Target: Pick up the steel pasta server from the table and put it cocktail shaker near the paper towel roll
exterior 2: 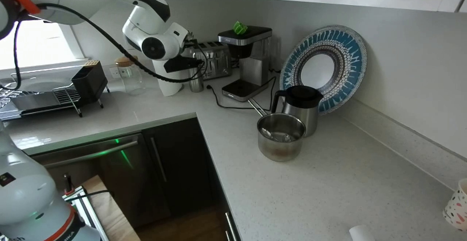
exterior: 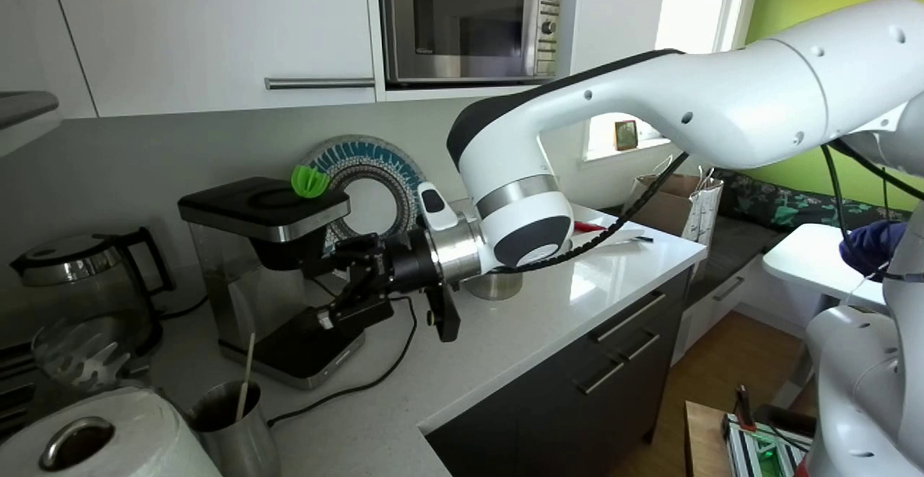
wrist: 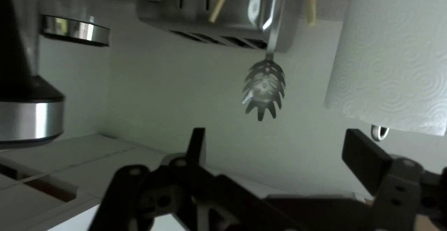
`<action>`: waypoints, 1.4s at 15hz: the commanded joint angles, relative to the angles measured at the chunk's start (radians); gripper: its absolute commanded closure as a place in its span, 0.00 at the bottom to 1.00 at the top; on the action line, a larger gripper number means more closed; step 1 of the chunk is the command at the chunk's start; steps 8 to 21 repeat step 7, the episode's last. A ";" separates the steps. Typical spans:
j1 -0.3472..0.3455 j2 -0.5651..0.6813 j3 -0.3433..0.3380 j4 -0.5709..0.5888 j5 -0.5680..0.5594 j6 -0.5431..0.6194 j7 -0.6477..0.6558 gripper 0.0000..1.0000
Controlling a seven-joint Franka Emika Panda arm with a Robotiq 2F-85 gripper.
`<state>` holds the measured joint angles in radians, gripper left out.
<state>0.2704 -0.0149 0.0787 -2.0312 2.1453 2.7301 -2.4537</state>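
Observation:
The steel pasta server shows in the wrist view with its pronged head in front of the wall; its handle runs out at the top edge. In an exterior view its head rises beside the steel cup, which holds a thin stick; the handle's lower end is hidden. The paper towel roll stands beside the cup on the table. It also shows in the wrist view and in an exterior view. My gripper is open and empty. It hovers near the coffee maker.
The coffee maker with its black cable stands in the corner. A toaster and glass kettle are near. A steel pot, a pitcher and a blue-white plate stand along the counter. A dish rack is opposite.

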 commanded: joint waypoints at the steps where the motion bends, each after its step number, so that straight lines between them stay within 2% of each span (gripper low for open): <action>1: 0.005 -0.123 0.007 -0.156 -0.093 0.134 -0.035 0.00; 3: 0.014 -0.159 0.012 -0.226 -0.200 0.192 0.007 0.01; 5: 0.027 -0.180 0.013 -0.300 -0.353 0.193 0.078 0.00; 6: -0.028 -0.183 0.064 -0.332 -0.440 0.134 0.135 0.00; 7: 0.006 -0.142 0.018 -0.247 -0.317 0.170 0.052 0.00; 21: 0.006 -0.142 0.018 -0.247 -0.317 0.170 0.052 0.00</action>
